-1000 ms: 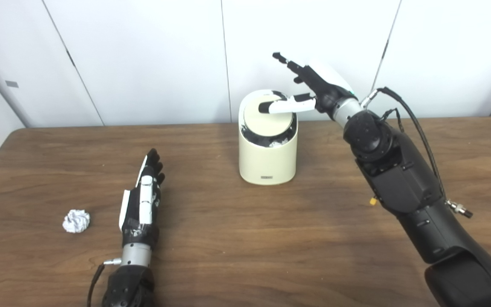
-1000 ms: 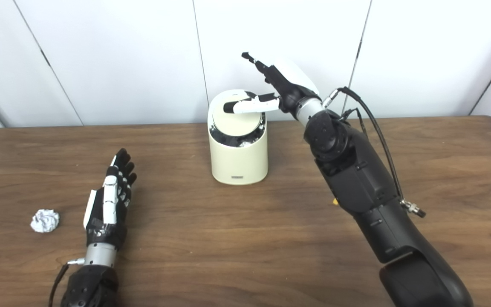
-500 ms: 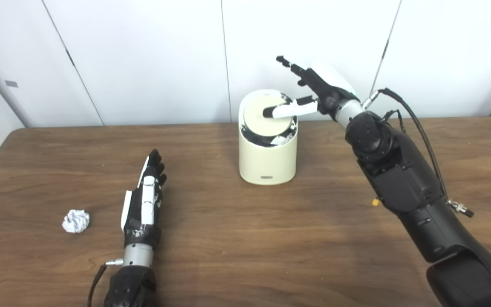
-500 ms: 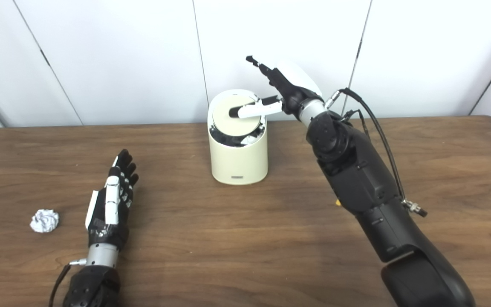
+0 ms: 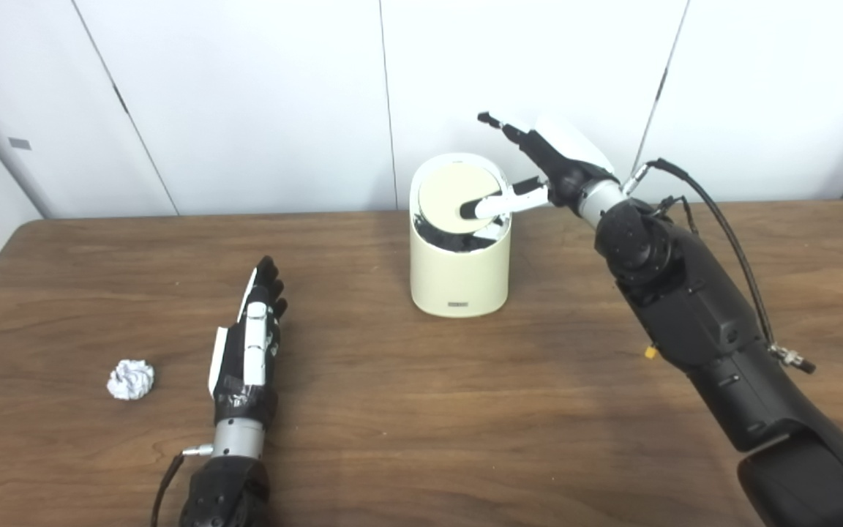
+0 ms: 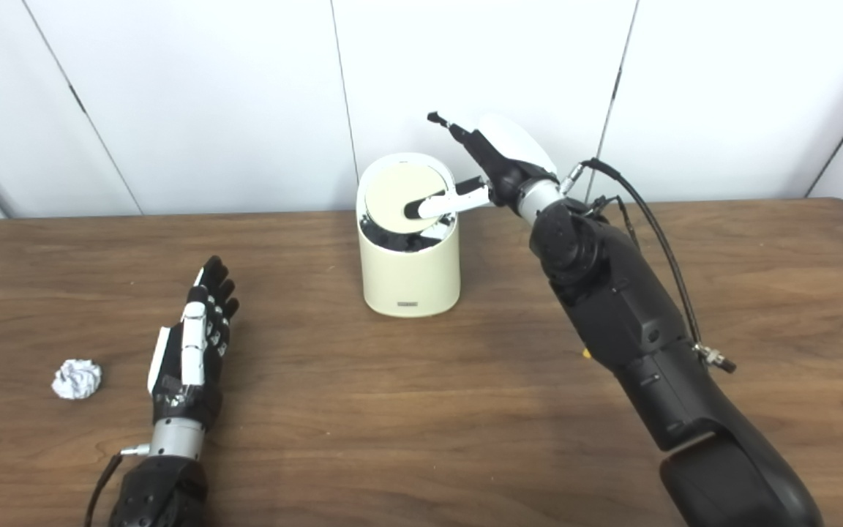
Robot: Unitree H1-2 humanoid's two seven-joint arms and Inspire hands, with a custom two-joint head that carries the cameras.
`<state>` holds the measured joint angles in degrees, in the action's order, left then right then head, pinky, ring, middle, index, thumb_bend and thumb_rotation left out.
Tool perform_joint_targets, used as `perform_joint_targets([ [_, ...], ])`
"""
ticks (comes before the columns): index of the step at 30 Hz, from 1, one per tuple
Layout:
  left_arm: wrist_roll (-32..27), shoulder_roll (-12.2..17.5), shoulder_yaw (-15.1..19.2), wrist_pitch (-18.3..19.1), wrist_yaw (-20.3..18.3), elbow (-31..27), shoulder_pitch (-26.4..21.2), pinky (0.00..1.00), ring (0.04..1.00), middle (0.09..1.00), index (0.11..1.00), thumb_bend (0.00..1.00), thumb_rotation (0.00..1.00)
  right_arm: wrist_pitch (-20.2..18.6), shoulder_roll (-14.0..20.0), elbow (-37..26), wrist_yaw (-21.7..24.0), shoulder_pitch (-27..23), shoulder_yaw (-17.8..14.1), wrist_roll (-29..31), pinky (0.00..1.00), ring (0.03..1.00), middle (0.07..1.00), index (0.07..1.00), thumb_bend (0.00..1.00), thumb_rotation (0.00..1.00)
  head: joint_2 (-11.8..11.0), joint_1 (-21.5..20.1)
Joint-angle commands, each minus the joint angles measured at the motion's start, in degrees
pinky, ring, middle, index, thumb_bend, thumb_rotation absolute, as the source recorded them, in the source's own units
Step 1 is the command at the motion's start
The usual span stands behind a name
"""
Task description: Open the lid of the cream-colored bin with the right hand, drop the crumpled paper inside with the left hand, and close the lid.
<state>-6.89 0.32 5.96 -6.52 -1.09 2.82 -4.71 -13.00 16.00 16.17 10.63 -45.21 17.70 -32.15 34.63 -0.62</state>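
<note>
Cream bin (image 5: 459, 271), one paper ball (image 5: 130, 379), two hands, fingers spread, holding nothing

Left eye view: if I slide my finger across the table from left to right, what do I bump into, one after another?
Crumpled paper → left hand, held above the table → cream-colored bin → right hand, one of its fingers reaching over the lid.

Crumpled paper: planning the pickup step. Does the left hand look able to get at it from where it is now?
Probably yes. The crumpled paper sits alone on the table, just left of the left hand, which hovers above the table, open and empty. Nothing stands between them.
</note>
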Motion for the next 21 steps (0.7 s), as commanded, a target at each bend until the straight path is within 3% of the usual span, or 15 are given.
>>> perform_joint_targets([
  [1, -0.24, -1.61, -1.03, 0.19, 0.06, 0.67, 2.48, 1.0, 1.0, 1.0, 1.0, 0.47, 0.97, 2.9, 0.59, -1.1, -1.85, -2.29, -0.37, -0.64, 0.88, 0.933, 0.932, 0.924, 0.85, 0.48, 0.23, -0.12],
  [9, 0.03, -1.55, -1.28, 0.76, 0.23, -0.1, 2.64, 1.0, 1.0, 1.0, 1.0, 0.46, 0.99, 4.54, 0.16, -0.21, -2.55, -2.14, -0.16, -1.04, 0.91, 0.949, 0.932, 0.921, 0.82, 0.41, 1.02, -0.05],
  [21, 0.27, -1.58, -1.43, 1.22, 0.48, -0.81, 2.7, 1.0, 1.0, 1.0, 1.0, 0.45, 0.99, 4.58, 0.16, -0.61, -2.39, -2.04, 0.41, -1.68, 0.92, 0.953, 0.932, 0.919, 0.82, 0.42, 1.59, 0.04],
])
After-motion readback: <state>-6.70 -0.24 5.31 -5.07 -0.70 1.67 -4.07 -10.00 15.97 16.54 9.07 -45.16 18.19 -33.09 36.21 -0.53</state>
